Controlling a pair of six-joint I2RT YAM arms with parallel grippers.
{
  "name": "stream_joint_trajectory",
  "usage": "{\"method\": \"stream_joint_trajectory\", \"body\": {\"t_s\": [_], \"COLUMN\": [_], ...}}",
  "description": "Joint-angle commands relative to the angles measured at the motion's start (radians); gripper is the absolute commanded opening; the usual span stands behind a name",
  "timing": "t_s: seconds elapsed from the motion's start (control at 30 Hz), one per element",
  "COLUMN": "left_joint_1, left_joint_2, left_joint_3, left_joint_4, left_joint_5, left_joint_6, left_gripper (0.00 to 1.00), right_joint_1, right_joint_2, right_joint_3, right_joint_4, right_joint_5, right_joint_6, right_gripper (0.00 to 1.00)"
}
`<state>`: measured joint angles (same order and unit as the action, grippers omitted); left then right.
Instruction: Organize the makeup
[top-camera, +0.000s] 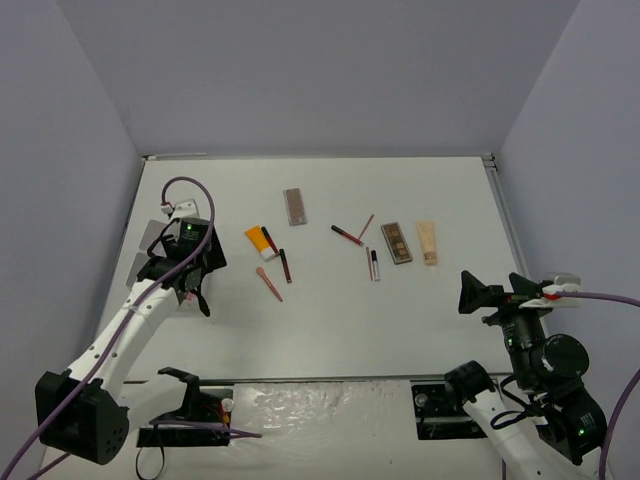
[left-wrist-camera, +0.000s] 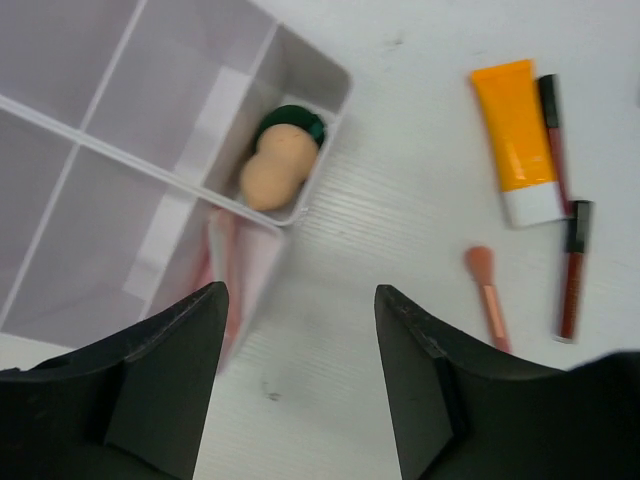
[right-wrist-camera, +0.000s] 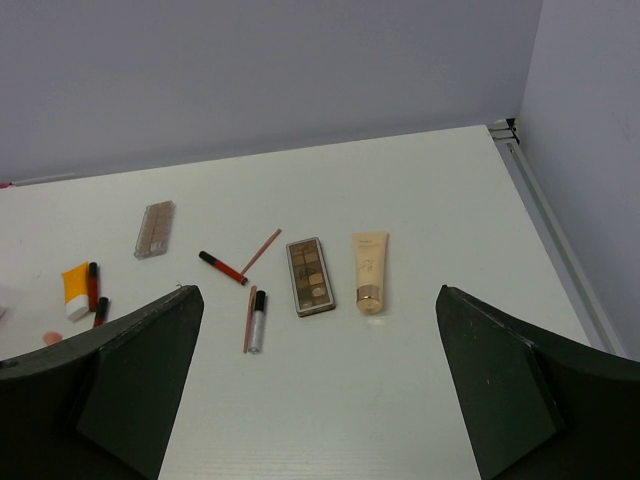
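Right now your left gripper (left-wrist-camera: 300, 305) hangs with jaws spread and nothing between them, just beside the near corner of the white compartment box (left-wrist-camera: 312, 55). In that box's corner cell you can see the beige sponge (left-wrist-camera: 270, 172) lying on the dark green disc (left-wrist-camera: 303, 118). On the table (top-camera: 330, 320) to the right lie the orange tube (left-wrist-camera: 514, 125) with two dark-red sticks (left-wrist-camera: 572, 272) at its side and a pink brush (left-wrist-camera: 487, 297) just beside them. Your right gripper (right-wrist-camera: 320, 300) is also wide apart and empty, well back from the beige tube (right-wrist-camera: 368, 268). One brown palette (right-wrist-camera: 308, 276) lies just beside that tube, the other palette (right-wrist-camera: 154, 228) farther left, with thin sticks (right-wrist-camera: 222, 267) between them.
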<state>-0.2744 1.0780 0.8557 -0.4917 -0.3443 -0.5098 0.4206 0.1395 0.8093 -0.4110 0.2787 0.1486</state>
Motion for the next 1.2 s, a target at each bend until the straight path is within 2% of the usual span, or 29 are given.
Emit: {"method": "stream_joint_trajectory", "body": {"t_s": [0.0,0.07,0.17,0.4,0.63,0.83,1.03,1.17], "left_joint_1": [-0.142,-0.218,-0.258,-0.279,-0.292,-0.292,-0.293,-0.297], "left_joint_2": [0.075,0.156,0.312,0.586,0.788,0.891,0.929,0.929], "left_joint_3": [0.151,0.222,0.339,0.495,0.595,0.643,0.649,0.637], "left_joint_4": [-0.002,-0.024,-0.039,-0.06,-0.089,-0.134,-0.151,-0.154], "left_joint_5": [0.052,0.045,0.09,0.19,0.251,0.247,0.232,0.222], "left_joint_6": [-0.171,-0.211,-0.284,-0.35,-0.366,-0.365,-0.366,-0.356], "left_gripper": [0.59,0.61,0.61,0.61,0.54,0.45,0.31,0.11], "right_joint_1": [0.007,0.007,0.007,0.008,0.009,0.009,0.009,0.009], "right_joint_2": [0.048,0.053,0.063,0.062,0.049,0.034,0.017,0.013], "right_joint_3": [0.012,0.014,0.017,0.018,0.012,0.008,0.002,-0.001], "right_joint_4": [0.081,0.081,0.081,0.081,0.081,0.081,0.084,0.083], "right_joint_5": [-0.004,-0.004,-0.006,-0.009,-0.009,-0.012,-0.009,-0.007], "right_joint_6": [-0.014,-0.014,-0.014,-0.015,-0.015,-0.017,-0.015,-0.015], "right_gripper": [1.0,1.0,1.0,1.0,1.0,1.0,1.0,1.0]}}
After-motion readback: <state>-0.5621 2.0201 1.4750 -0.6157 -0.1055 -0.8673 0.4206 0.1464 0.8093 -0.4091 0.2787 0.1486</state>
